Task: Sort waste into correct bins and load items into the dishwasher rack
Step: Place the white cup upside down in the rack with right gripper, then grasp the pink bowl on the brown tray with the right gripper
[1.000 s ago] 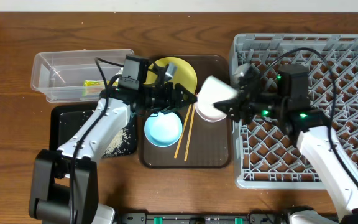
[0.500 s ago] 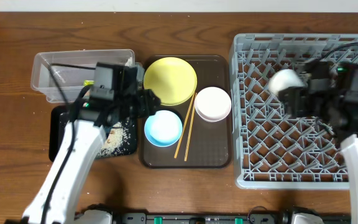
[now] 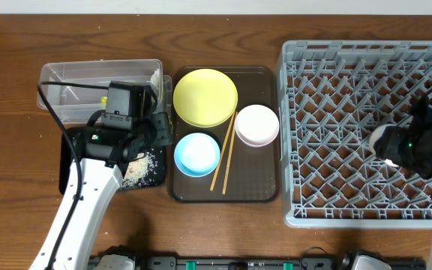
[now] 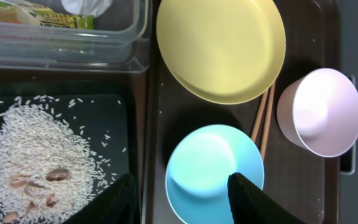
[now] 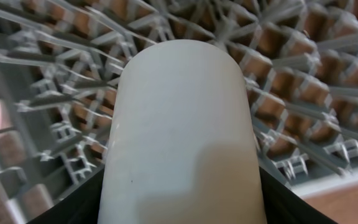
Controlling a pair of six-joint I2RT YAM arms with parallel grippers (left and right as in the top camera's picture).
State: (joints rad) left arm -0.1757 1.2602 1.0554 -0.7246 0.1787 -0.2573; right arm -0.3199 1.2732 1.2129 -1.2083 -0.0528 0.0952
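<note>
My right gripper point(image 5: 182, 205) is shut on the small pale cup point(image 5: 182, 124) and holds it over the right side of the grey dishwasher rack point(image 3: 351, 56); the cup also shows in the overhead view point(image 3: 381, 138). My left gripper point(image 4: 182, 199) is open and empty left of the light blue bowl point(image 4: 213, 168), over the black tray's edge. The yellow plate point(image 3: 205, 96), blue bowl point(image 3: 196, 154), white bowl point(image 3: 256, 124) and two chopsticks point(image 3: 225, 154) lie on the brown tray point(image 3: 265, 191). Rice scraps point(image 4: 36, 155) lie in the black tray point(image 3: 67, 161). The snack wrapper point(image 4: 48, 18) and tissue point(image 4: 86, 5) are in the clear tub point(image 3: 73, 75).
The rack fills the right side of the wooden table point(image 3: 21, 45). The clear tub and black tray sit at the left, close against the brown tray. The left arm point(image 3: 81, 210) reaches in from the front left.
My right gripper carried the cup from above the brown tray rightward to over the rack's right side. My left arm pulled back left, from above the plate to beside the black tray.
</note>
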